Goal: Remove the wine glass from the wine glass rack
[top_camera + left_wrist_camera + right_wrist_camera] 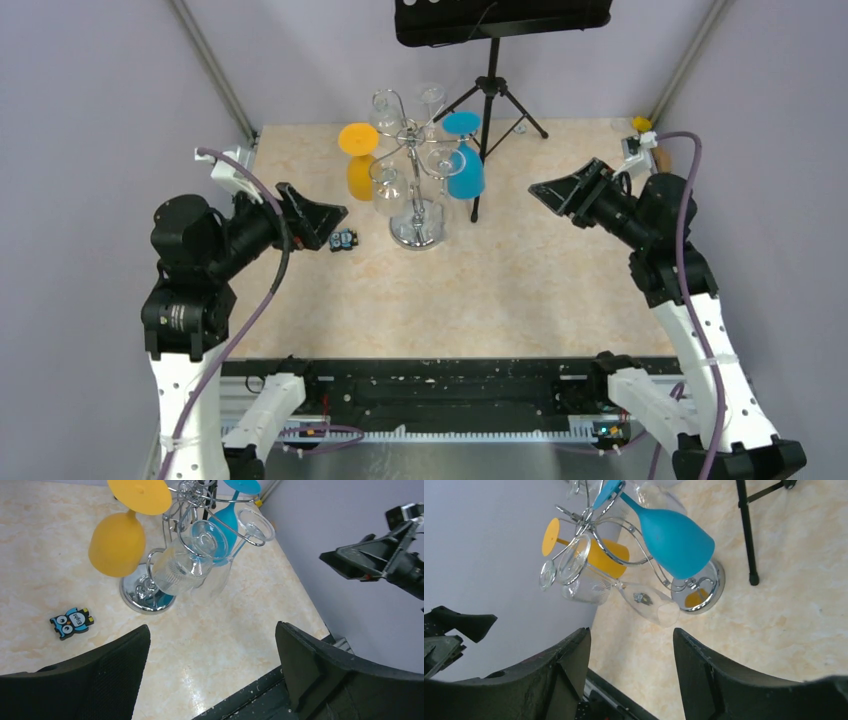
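The chrome wine glass rack stands at the middle back of the table on its round base. Upside down from its wire hooks hang a yellow wine glass, a blue wine glass and several clear ones, among them a ribbed glass and a slim one. My left gripper hovers to the left of the rack, open and empty. To the right of the rack my right gripper points at it, also open and empty. Neither gripper touches a glass.
A black tripod stand stands just behind and to the right of the rack, one leg coming down close to the base. A small blue owl figure lies on the table left of the rack, under my left gripper. Grey walls enclose both sides.
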Robot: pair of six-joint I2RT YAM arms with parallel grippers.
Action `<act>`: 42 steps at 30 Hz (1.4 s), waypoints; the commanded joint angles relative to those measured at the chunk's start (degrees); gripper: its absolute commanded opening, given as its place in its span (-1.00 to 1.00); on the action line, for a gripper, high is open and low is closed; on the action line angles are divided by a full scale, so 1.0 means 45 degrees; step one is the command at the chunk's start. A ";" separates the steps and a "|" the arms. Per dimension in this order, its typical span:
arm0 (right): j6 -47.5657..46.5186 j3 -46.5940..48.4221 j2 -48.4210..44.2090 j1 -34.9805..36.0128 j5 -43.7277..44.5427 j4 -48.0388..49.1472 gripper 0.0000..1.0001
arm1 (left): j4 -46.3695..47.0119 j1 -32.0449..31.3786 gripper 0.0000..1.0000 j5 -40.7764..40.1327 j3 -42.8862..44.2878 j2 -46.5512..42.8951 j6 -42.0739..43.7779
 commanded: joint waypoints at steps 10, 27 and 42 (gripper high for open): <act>0.3565 -0.0313 0.1701 0.4901 0.3013 0.5609 0.43 | 0.2598 0.0063 0.97 0.1551 -0.1502 -0.1481 -0.0285; 0.6123 0.0418 0.4145 0.6531 0.6404 0.6060 0.14 | 0.2316 -0.0328 0.97 0.0651 -0.2104 -0.2035 0.0029; 0.6894 0.1132 0.5040 0.6538 0.8459 0.5886 -0.07 | 0.2558 -0.0484 0.97 0.1077 -0.2442 -0.2007 -0.0185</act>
